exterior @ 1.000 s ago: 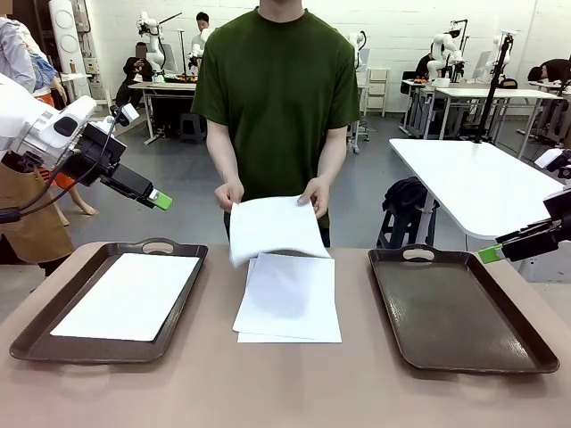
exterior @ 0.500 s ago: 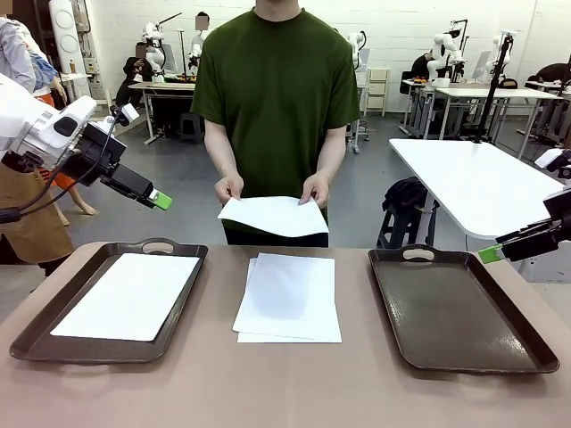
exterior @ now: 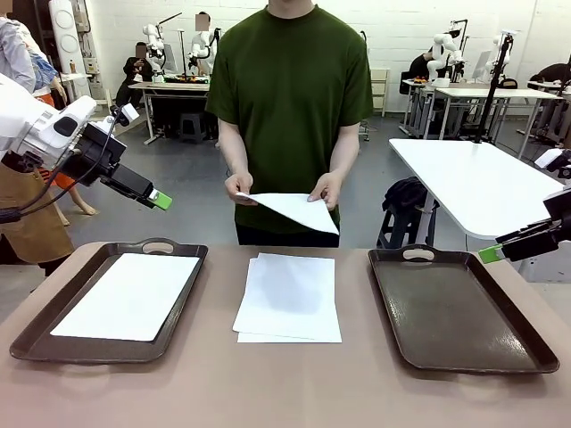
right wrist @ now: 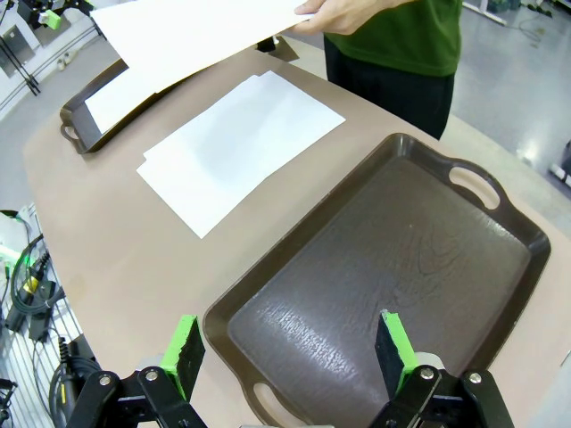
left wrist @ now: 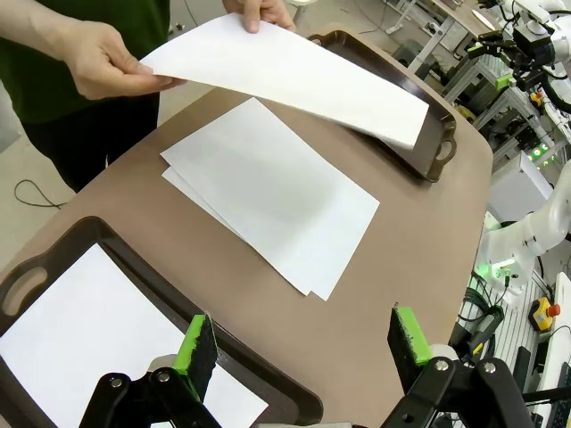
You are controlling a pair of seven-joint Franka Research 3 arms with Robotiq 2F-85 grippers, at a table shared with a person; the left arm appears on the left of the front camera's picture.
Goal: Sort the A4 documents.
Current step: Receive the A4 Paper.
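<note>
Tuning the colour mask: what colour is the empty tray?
Dark brown, textured floor. The empty tray shows best in the right wrist view.

I held the left arm (exterior: 40,125) raised at the left side, white links bent, wrist tilted so the left gripper (exterior: 161,200) pointed down and inward. From its wrist camera, its jaws stood wide apart, the green pads (left wrist: 198,346) facing each other with nothing between them. The right gripper (exterior: 489,254) hung lower at the right edge, dark fingers reaching nearly level toward the middle. Its jaws were spread just as wide and were empty. Neither gripper touched anything.
</note>
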